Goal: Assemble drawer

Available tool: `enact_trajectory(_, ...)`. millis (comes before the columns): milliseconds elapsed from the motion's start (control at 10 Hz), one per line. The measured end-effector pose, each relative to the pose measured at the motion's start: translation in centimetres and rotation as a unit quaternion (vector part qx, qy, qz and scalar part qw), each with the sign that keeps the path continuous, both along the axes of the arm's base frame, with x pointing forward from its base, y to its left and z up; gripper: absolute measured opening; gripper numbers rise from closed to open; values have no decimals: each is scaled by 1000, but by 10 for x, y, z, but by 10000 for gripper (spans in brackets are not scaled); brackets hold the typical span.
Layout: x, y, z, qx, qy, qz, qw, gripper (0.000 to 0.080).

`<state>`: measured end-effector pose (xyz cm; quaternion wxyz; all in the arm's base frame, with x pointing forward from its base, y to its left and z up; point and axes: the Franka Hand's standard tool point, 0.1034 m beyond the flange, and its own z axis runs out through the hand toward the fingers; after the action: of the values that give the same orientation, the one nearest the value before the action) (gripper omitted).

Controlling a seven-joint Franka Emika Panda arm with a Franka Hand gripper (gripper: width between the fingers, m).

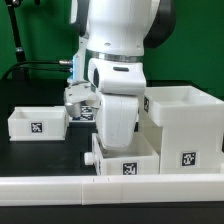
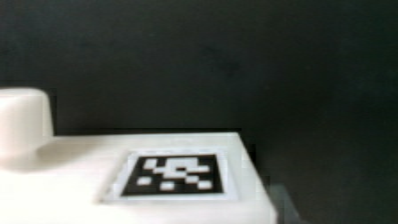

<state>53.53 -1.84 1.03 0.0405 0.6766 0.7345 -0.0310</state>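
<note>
The drawer lies in three white parts in the exterior view. A small tray (image 1: 35, 122) with a tag stands at the exterior view's left. The tall box housing (image 1: 185, 122) stands at the right, open side up. A second tray (image 1: 125, 160) with a knob (image 1: 90, 160) sits in front, below the arm. My gripper (image 1: 82, 110) is down at the tray with the knob, partly hidden by the arm; its fingers do not show clearly. The wrist view shows a white tagged drawer part (image 2: 169, 172) and a rounded knob (image 2: 22, 120) very close, blurred, against the black table.
A low white border wall (image 1: 110, 190) runs along the front of the black table (image 1: 30, 155). The robot's bulky white arm (image 1: 120, 50) fills the middle and hides the space behind it. A green backdrop stands at the rear.
</note>
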Motion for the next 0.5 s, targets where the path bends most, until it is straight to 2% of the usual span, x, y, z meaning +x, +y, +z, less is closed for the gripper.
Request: enact_trajectory(500, 1, 3, 0, -5, 0, -3, 1000, 44)
